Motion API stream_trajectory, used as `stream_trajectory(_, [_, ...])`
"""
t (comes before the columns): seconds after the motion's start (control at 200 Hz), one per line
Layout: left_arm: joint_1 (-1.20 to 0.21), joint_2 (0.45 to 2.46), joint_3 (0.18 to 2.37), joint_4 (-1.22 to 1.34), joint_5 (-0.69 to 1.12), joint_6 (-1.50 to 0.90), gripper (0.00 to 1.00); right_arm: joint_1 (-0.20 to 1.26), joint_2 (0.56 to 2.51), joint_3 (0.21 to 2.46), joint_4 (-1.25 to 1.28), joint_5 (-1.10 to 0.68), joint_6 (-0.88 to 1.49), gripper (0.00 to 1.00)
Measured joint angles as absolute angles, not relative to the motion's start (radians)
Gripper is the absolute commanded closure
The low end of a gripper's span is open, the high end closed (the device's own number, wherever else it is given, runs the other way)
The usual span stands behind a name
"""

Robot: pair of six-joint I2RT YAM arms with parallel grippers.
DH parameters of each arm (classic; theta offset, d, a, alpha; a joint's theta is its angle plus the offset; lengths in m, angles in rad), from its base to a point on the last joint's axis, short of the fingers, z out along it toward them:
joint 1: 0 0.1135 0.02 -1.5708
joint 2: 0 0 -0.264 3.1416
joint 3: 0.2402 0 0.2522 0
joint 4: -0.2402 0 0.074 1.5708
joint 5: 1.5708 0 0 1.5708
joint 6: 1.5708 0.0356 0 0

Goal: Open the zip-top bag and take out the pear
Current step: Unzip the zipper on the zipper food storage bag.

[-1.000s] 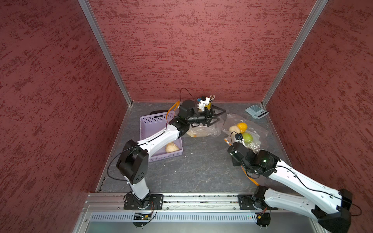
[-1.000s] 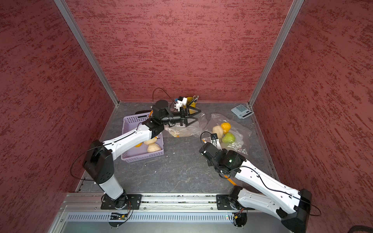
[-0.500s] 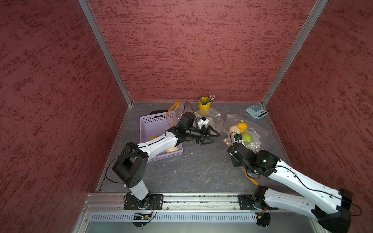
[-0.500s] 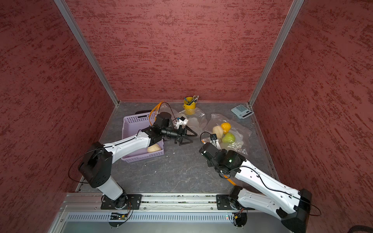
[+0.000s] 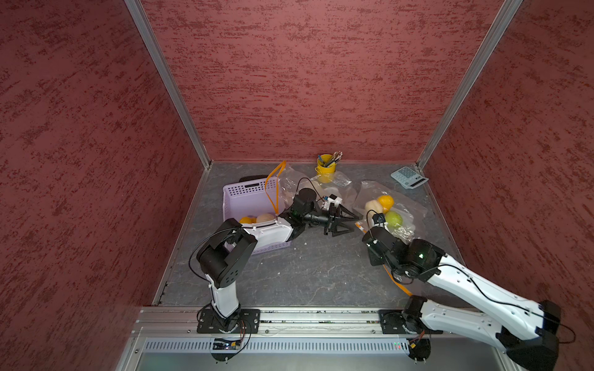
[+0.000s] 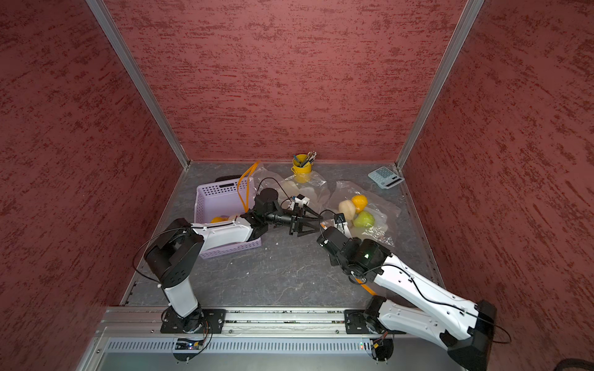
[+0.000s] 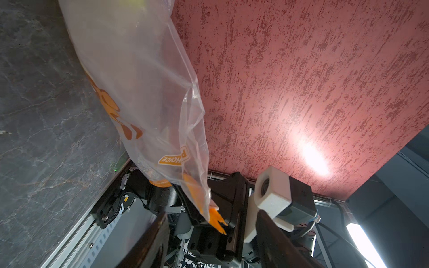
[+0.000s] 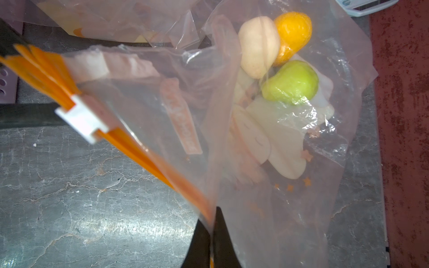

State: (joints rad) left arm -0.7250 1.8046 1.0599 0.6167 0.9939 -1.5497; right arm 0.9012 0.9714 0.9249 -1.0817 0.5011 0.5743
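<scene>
A grey table [image 5: 305,273] boxed in by red walls, with 2 robot arms reaching in from the front edge. A clear bag [image 5: 414,208] [image 6: 382,205] [image 8: 301,185] lies toward the right edge, about midway back. Inside it, at its far end, sits the green pear [image 5: 393,219] [image 6: 364,219] [image 8: 291,82], touching a pale fruit [image 5: 372,206] [image 8: 258,46] and an orange fruit [image 5: 385,202] [image 8: 293,34].

The right gripper [image 5: 364,229] [image 6: 324,229] [image 8: 211,232] is pinched together on the bag's orange zip [image 8: 139,150], lifting that edge off the table. A white slider [image 8: 81,120] sits near the zip's other end.

The left gripper [image 5: 355,224] [image 6: 319,225] [image 7: 211,213] reaches across from the left, its jaws apart, with the zip's free end between them. Whether they touch it cannot be told.

A purple basket [image 5: 247,196] [image 6: 218,192] holding fruit stands near the left edge. A yellow cup [image 5: 325,165] of pens stands at the back edge, and a calculator [image 5: 408,178] lies in the back right corner.
</scene>
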Motion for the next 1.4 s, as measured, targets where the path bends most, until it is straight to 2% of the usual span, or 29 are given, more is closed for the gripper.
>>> stream_trajectory(0.195, [-0.728,1.805,1.060,0.665,1.004,-1.579,0.60,0.901,0.986,0.925,-1.082,0.501,0.569,1.00])
stream_trajectory(0.296, [-0.730,1.807,1.060,0.682,1.012,-1.586,0.63,0.901,0.987,0.925,-1.082,0.501,0.568,1.00])
stream_trajectory(0.431, [-0.735,1.814,1.060,0.699,1.015,-1.598,0.74,0.901,0.987,0.925,-1.082,0.501,0.568,1.00])
stream_trajectory(1.017, [-0.736,1.835,1.060,0.679,1.029,-1.574,0.82,0.901,0.987,0.925,-1.081,0.498,0.567,1.00])
stream_trajectory(1.172, [-0.736,1.845,1.066,0.657,1.032,-1.557,0.87,0.901,0.987,0.925,-1.082,0.496,0.564,1.00])
stream_trajectory(1.292, [-0.736,1.851,1.072,0.645,1.034,-1.549,1.00,0.901,0.987,0.925,-1.082,0.493,0.559,1.00])
stream_trajectory(1.403, [-0.735,1.853,1.075,0.640,1.035,-1.542,1.00,0.901,0.987,0.925,-1.081,0.490,0.556,1.00])
